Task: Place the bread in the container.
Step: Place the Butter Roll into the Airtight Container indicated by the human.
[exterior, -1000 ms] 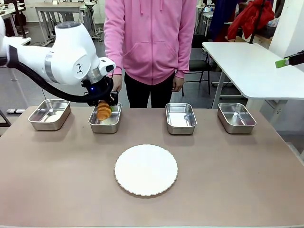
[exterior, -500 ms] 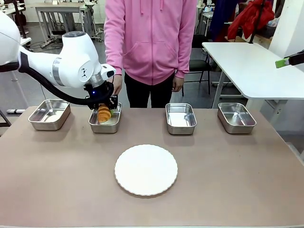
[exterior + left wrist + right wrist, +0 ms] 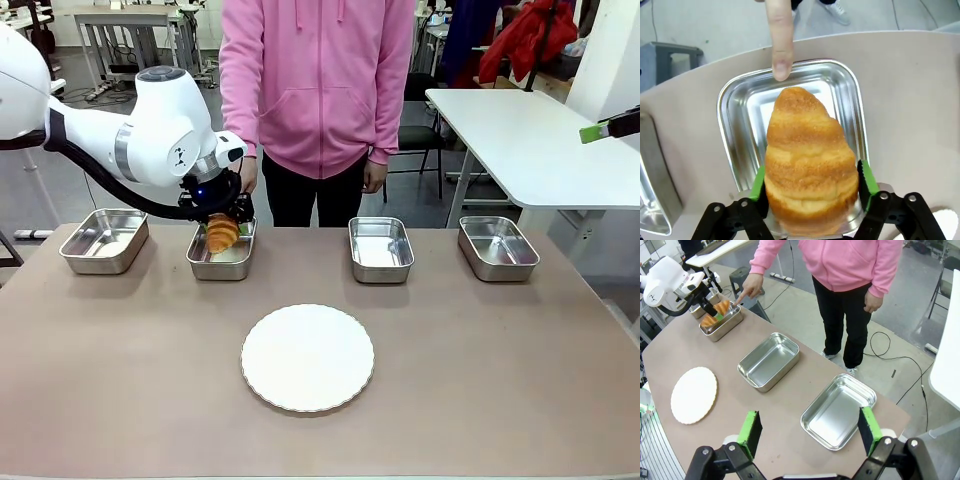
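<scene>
The bread point(image 3: 807, 160), a golden-brown croissant, stands tilted in the container point(image 3: 840, 100), the second steel tray from the left point(image 3: 222, 262). Its far tip points down onto the tray floor. My left gripper point(image 3: 811, 182) hangs over the tray's near end, open, with a green pad close on either side of the bread's thick end. In the front view the bread point(image 3: 222, 232) leans just below that gripper point(image 3: 215, 212). A person's finger point(image 3: 781, 50) points at the tray's far rim. My right gripper point(image 3: 809, 432) is open and holds nothing, high above the table's right end.
Three more steel trays stand in the row: far left point(image 3: 104, 240), centre right point(image 3: 381, 248) and far right point(image 3: 498, 247). A round white plate point(image 3: 307, 357) lies mid-table. The person in pink stands at the far edge behind the trays.
The bread came down into the tray and now leans over instead of hanging upright. The left gripper's jaws have spread apart and the arm shifted slightly right.
</scene>
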Robot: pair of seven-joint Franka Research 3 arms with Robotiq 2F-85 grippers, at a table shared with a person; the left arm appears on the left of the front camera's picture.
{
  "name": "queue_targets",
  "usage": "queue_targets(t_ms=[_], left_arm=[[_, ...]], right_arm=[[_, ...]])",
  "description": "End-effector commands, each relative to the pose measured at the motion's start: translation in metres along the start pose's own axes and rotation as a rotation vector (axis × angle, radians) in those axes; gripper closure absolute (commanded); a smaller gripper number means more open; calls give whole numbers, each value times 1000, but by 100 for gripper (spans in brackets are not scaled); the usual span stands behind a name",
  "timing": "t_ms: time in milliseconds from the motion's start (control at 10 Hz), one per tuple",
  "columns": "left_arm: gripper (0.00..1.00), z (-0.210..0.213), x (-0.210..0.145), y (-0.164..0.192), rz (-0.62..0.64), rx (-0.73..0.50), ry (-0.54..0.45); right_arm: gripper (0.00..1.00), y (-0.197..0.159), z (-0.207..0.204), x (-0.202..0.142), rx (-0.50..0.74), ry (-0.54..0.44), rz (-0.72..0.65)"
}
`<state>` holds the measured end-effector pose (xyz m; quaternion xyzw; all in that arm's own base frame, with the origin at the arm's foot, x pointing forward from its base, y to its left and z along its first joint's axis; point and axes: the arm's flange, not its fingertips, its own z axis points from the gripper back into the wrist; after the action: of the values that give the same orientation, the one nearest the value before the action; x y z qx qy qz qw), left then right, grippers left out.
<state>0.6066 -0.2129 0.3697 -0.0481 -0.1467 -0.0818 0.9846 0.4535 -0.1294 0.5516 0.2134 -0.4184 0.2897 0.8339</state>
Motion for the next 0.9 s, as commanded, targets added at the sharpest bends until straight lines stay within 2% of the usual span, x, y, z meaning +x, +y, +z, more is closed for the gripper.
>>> queue_targets(t_ms=[0, 200, 800], left_arm=[[0, -2, 4, 0, 19, -14, -5], [0, 5, 4, -2, 33, -20, -26], [0, 1, 1, -1, 3, -3, -4]], right_arm=[[0, 1, -1, 0, 4, -10, 3], [0, 1, -1, 0, 4, -10, 3], [0, 1, -1, 0, 4, -10, 3]])
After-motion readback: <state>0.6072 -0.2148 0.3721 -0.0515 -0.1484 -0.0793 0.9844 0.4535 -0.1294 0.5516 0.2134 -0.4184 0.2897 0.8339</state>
